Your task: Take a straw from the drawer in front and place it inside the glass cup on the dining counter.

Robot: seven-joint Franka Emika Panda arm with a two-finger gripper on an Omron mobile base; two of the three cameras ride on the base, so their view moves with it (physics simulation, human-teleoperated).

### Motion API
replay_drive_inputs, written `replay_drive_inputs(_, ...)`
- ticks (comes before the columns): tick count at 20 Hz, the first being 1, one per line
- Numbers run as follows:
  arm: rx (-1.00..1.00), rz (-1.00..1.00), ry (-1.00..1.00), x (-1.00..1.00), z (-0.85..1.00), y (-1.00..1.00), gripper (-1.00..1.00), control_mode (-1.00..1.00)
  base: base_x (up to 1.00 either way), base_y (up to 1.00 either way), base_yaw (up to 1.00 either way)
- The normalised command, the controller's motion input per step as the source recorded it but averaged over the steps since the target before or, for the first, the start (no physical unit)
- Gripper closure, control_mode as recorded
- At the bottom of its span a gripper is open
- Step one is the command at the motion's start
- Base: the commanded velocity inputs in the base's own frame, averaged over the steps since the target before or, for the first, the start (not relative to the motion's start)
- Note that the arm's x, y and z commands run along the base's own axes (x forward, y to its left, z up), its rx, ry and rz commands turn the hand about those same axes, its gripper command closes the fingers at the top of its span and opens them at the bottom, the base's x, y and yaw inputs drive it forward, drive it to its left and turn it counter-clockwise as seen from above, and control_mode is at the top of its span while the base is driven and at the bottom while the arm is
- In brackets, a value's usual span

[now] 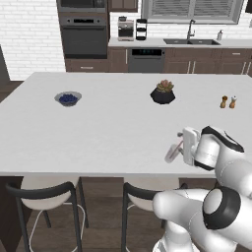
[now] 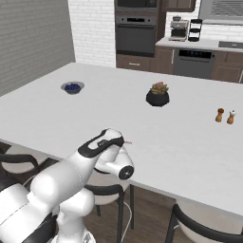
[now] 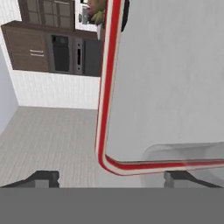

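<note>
Red-striped straw (image 3: 104, 109) fills the hand view between wide-open, empty gripper (image 3: 111, 177); left base view shows glass cup (image 1: 172, 153).

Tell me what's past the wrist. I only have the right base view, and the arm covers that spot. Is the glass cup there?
Observer: Yes. In the left base view the glass cup stands on the dining counter near its front edge, close beside the arm's wrist.
Operator: Is the gripper holding the straw?
Observer: No. In the hand view the gripper has its fingertips wide apart, and the red and white straw runs between them untouched.
</note>
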Motion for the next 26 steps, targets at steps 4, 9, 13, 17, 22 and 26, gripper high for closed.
replay_drive_inputs(4,-0.01,-0.05,0.0,0.13,-0.01,0.09,-1.0,-1.0,0.0,0.0,0.0)
replay_drive_inputs(9,-0.02,-0.04,0.0,0.02,-0.01,0.06,-1.0,-1.0,0.0,0.0,0.0)
replay_drive_inputs(13,-0.04,-0.04,0.0,0.0,0.0,0.19,-1.0,-1.0,0.0,0.0,0.0)
replay_drive_inputs(17,-0.04,-0.04,0.0,0.07,0.0,0.16,-1.0,-1.0,0.0,0.0,0.0)
replay_drive_inputs(22,-0.03,-0.04,0.0,0.02,0.0,0.03,-1.0,-1.0,0.0,0.0,0.0)
replay_drive_inputs(26,-0.03,-0.06,0.0,0.0,0.11,0.0,-1.0,-1.0,0.0,0.0,0.0)
